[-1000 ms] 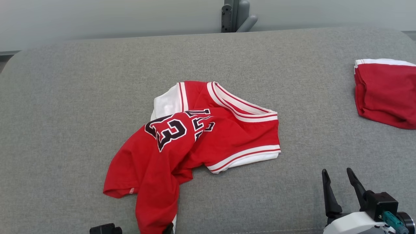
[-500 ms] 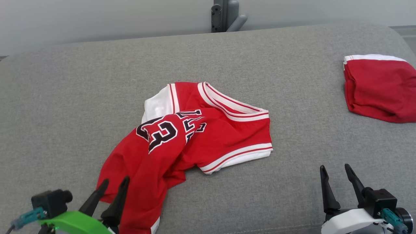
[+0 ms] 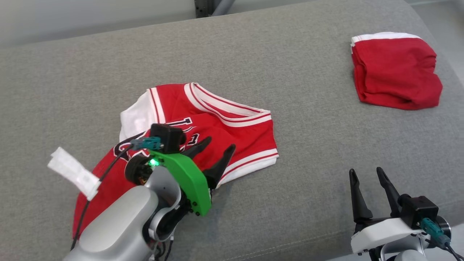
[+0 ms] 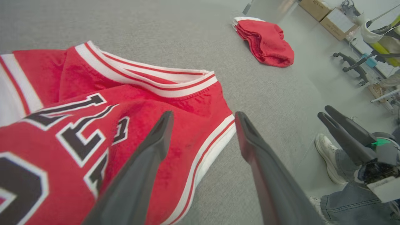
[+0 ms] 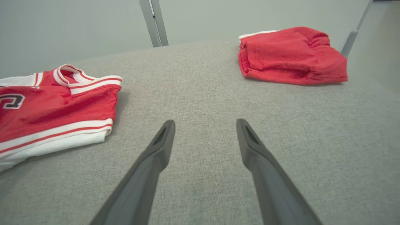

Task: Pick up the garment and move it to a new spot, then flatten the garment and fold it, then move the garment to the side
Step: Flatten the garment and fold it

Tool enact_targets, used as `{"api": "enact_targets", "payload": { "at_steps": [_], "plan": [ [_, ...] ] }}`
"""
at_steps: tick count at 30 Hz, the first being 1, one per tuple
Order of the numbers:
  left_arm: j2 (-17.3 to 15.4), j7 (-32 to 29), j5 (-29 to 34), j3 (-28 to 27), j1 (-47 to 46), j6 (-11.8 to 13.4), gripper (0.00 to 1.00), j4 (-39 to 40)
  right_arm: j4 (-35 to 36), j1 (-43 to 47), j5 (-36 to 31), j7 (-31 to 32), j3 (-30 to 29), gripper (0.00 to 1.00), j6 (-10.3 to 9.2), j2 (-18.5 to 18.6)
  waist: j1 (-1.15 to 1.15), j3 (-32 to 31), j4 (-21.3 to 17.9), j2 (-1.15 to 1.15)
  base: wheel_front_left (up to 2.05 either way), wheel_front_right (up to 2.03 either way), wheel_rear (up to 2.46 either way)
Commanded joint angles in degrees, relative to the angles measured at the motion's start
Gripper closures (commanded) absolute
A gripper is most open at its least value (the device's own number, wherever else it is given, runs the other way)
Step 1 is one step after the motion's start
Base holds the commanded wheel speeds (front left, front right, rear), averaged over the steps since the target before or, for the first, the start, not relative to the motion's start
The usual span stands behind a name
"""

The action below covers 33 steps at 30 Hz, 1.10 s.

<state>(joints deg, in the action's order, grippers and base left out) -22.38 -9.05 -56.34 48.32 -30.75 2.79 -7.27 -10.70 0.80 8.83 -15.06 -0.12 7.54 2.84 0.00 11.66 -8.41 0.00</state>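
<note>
Soft, even, bright light falls from above. The garment [image 3: 232, 127] casts only a thin, pale shadow along its near hem and right edge on the grey cushion [image 3: 308, 174]. In the left wrist view, lettering [image 4: 75, 140] left of the garment's collar [image 4: 150, 82] stretches, and the room [image 4: 343, 37] beyond it blurs.

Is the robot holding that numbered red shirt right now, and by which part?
Nothing is held. The left fingers are spread open above the crumpled red basketball jersey with white trim; the right fingers stand open over the grey fabric surface.
</note>
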Motion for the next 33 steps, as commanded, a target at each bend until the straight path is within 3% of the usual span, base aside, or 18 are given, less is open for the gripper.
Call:
{"api": "enact_targets", "payload": {
  "at_steps": [1,10,15,16,17,22,28,31,33],
  "plan": [
    [1.5,-0.5,0.8,1.0,-2.2,-1.2,0.00,-2.8,-0.1,-0.6,0.4,-0.2,0.2,0.00,-0.12,0.1,0.00,2.2,-3.4,0.00,0.00,0.00,0.00],
    [9.8,2.2,4.5,5.1,-9.4,-6.5,0.00,-21.8,-0.6,-1.7,2.7,-0.2,0.5,0.00,-0.11,0.1,0.00,4.0,-6.9,0.00,0.00,0.00,0.00],
    [11.2,4.5,7.1,6.9,-11.5,-7.4,0.00,-28.6,-0.4,-2.1,2.9,-0.2,0.5,0.00,-0.11,0.1,0.00,4.6,-7.3,0.00,0.00,0.00,0.00],
    [11.5,5.2,7.6,7.2,-11.7,-7.6,0.65,-30.0,-0.3,-2.2,2.8,-0.2,0.3,0.00,-0.11,0.1,0.00,4.6,-7.4,0.00,0.00,0.00,0.00],
    [11.9,5.7,7.8,7.5,-11.8,-7.9,1.00,-31.4,-0.3,-2.3,2.7,-0.2,0.3,0.00,-0.11,0.1,0.00,4.7,-7.5,0.00,0.00,0.00,0.00],
    [13.1,10.0,7.4,7.1,-12.7,-9.0,1.00,-34.5,-0.2,-1.6,2.6,-0.2,-0.1,0.00,-0.11,0.1,0.00,4.5,-7.3,0.00,0.00,0.00,0.00],
    [12.7,17.2,1.1,0.3,-11.7,-9.6,1.00,-32.1,-0.2,-0.9,2.2,-0.2,-0.2,0.00,-0.11,0.1,0.00,3.9,-6.2,0.00,0.00,0.00,0.00],
    [10.5,20.4,-1.1,-4.1,-12.3,-8.5,1.00,-31.5,-0.1,-0.7,2.0,-0.2,-0.3,0.00,-0.11,0.1,0.00,3.7,-5.5,0.00,0.00,0.00,0.00],
    [8.6,21.5,-0.4,-5.6,-12.9,-6.3,1.00,-32.4,-0.1,-0.6,1.6,-0.2,-0.4,0.00,-0.11,0.1,0.00,3.6,-5.0,0.00,0.00,0.00,0.00]
  ]
}}
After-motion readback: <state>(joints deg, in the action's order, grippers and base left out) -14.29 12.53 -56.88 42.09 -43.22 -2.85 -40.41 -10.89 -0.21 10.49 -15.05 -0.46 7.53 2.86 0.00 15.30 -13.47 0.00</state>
